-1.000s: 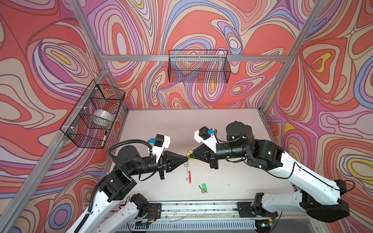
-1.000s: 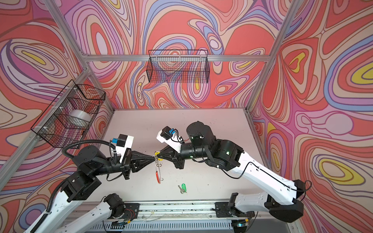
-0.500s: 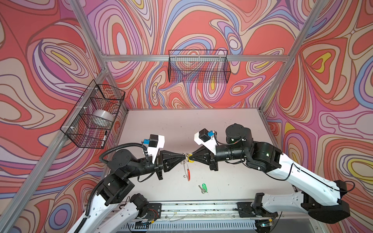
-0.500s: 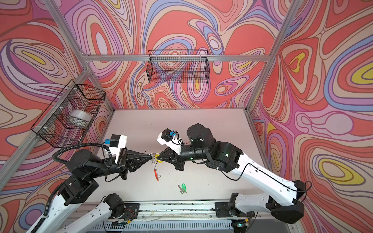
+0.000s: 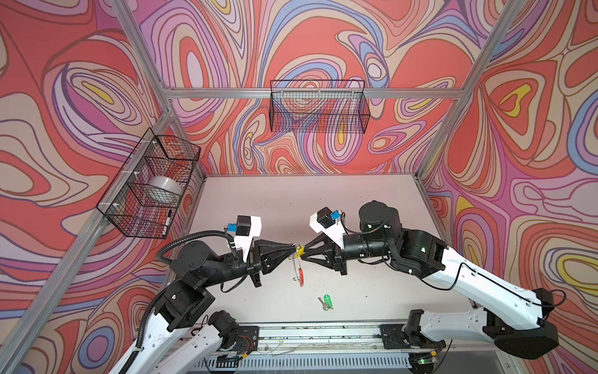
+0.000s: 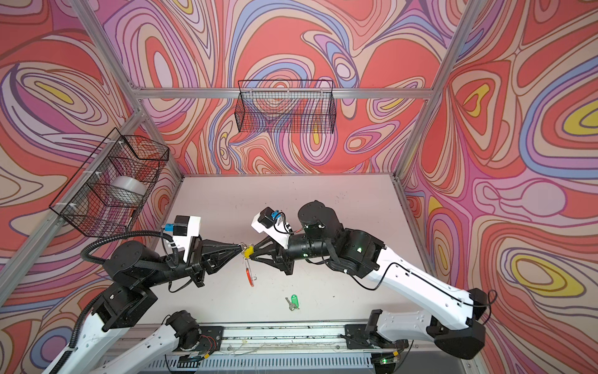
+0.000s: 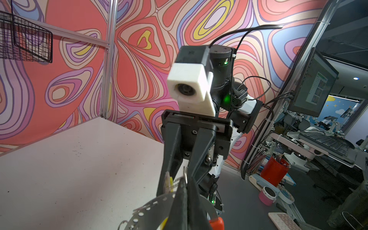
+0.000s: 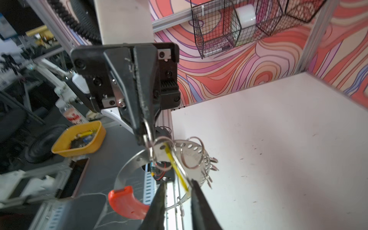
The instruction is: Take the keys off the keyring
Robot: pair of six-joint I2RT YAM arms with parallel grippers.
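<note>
My left tool (image 5: 294, 253) clamps a split ring (image 8: 147, 129) on the keyring (image 8: 129, 163) at frame centre; my right tool (image 8: 178, 182), jaws parted, straddles the yellow-tagged key (image 8: 174, 168) lengthwise, ungripped.

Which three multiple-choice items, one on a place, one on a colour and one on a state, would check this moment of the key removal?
1. The green-tagged key is:
A. in a wire basket
B. on the table
C. hidden under an arm

2. The tag up at the keyring is:
A. yellow
B. blue
C. white

3. The left hand is:
A. wide open
B. resting on the table
C. shut, holding up the keyring

Answers:
1 B: it lies alone on the tabletop in both top views.
2 A: the tag shows plain yellow in both top views.
3 C: it is closed tight, and the keyring hangs from it above the table.
</note>
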